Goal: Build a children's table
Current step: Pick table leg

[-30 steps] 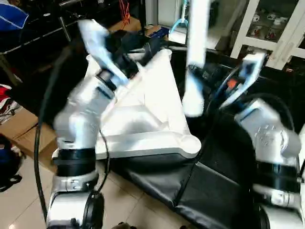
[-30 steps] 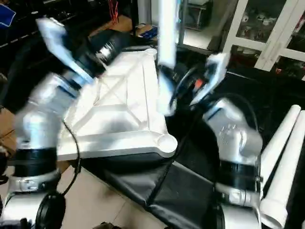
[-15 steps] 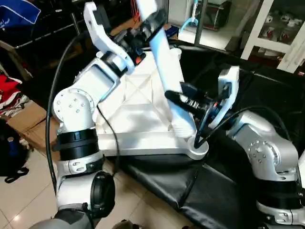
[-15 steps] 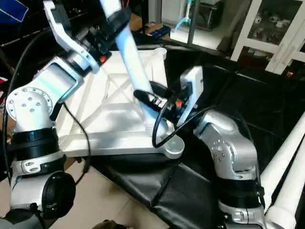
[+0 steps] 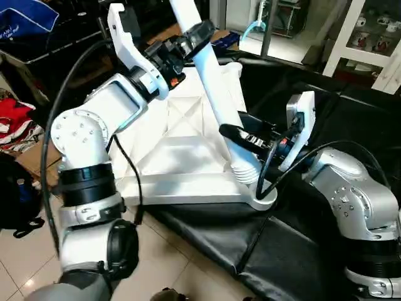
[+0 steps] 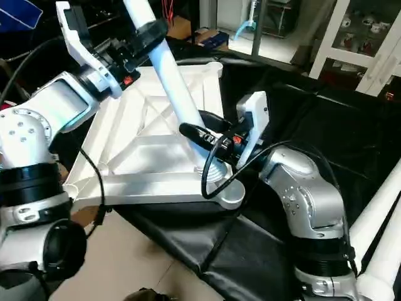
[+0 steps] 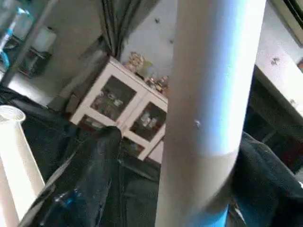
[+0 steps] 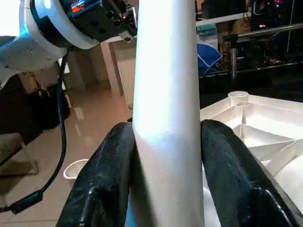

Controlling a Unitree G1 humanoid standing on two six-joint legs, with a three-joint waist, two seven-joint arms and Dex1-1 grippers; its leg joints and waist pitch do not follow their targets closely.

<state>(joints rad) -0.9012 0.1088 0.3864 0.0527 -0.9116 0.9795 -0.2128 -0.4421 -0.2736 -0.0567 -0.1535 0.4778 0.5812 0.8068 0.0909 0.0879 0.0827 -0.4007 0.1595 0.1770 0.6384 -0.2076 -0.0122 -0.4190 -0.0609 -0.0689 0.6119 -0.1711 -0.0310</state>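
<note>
The children's table top (image 5: 182,157) lies upside down on a black cover, ribs up. One white leg (image 5: 216,106) leans over it, top tilted to the left. Its ribbed lower end hangs just beside the near right corner socket (image 5: 263,199); I cannot tell whether they touch. My right gripper (image 5: 238,128) is shut on the leg's lower part, with both black fingers (image 8: 104,179) pressed on the tube (image 8: 165,71). My left gripper (image 5: 195,34) stands around the upper part. In its wrist view the leg (image 7: 208,94) runs between the fingers (image 7: 94,179), with a gap on one side.
Two more white legs (image 6: 376,207) lie at the right on the black cover (image 5: 282,251). A white cabinet with glass doors (image 5: 369,37) stands behind. Red cloth (image 5: 12,119) and cardboard lie on the tiled floor at the left.
The leg, upright and higher a second ago, has tilted and its ribbed end has come down to the near right corner. Both arms moved with it. The view has shifted too.
</note>
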